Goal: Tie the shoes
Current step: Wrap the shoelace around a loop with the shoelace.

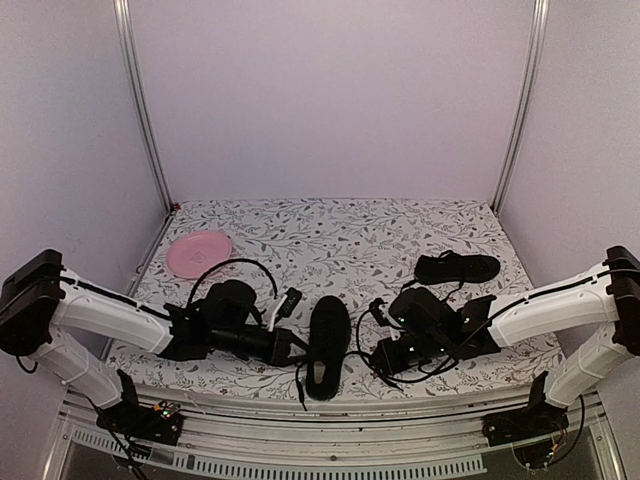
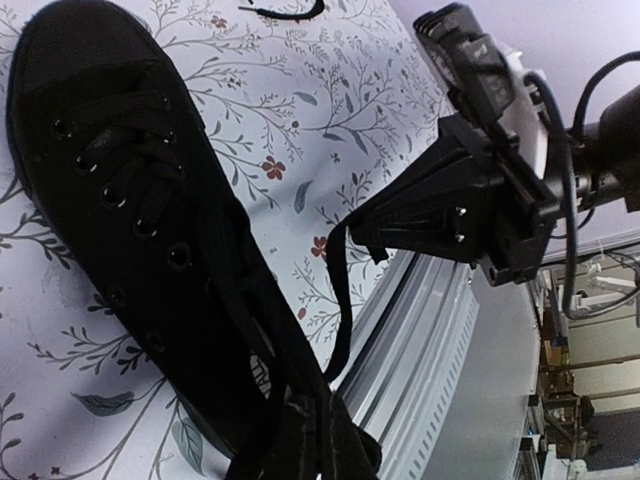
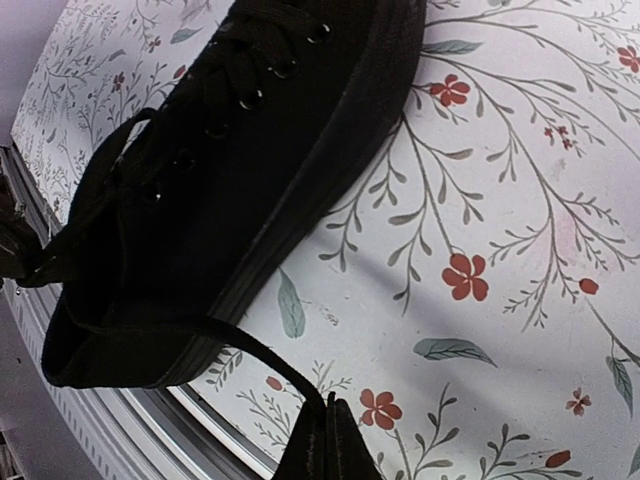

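From above, we see the near shoe lying toe-away at the front edge of the floral cloth, between the two arms. The far shoe sits on its side well apart, back on the right, and a pink plate lies at the far left. The left gripper reaches in at the shoe's heel from one side and the right gripper from the other, but here we cannot tell how their fingers stand.

The wrist views settle that. In the left wrist view, we find the left gripper pinched tight on the laces beside the heel, with one strand rising to the right gripper, which grips its end. In the right wrist view, the right gripper is closed on a thin strand running back along the shoe's heel.
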Controlling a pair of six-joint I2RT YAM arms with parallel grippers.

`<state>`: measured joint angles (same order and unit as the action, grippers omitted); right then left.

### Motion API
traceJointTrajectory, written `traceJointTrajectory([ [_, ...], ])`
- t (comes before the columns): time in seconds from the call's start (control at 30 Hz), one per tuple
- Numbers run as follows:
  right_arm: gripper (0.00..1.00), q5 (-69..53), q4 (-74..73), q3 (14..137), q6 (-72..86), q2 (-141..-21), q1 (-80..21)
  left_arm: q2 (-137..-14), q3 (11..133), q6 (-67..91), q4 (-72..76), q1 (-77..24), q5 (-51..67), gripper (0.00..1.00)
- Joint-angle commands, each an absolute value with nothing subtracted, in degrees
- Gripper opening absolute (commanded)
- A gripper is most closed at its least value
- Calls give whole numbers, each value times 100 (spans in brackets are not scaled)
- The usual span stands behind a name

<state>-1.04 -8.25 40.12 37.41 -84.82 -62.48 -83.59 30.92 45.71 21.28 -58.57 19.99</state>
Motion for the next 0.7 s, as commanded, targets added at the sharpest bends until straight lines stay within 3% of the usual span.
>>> traceJointTrajectory([
  [0.0,2,-412,-307,4186,3534,-8668,-6222,-8370,3174,4339,1725,-6034,1935,0],
  [0.27,2,-721,275,4367,3492,-9021,-6223,-8189,3147,4401,1503,-6042,1701,2],
  [0.57,2,-576,38,4480,3432,-9148,-6223,-7442,3318,4243,801,-5820,1126,47],
  [0.67,2,-443,-183,4452,3468,-9146,-6223,-7481,3468,4186,596,-5663,1166,50],
])
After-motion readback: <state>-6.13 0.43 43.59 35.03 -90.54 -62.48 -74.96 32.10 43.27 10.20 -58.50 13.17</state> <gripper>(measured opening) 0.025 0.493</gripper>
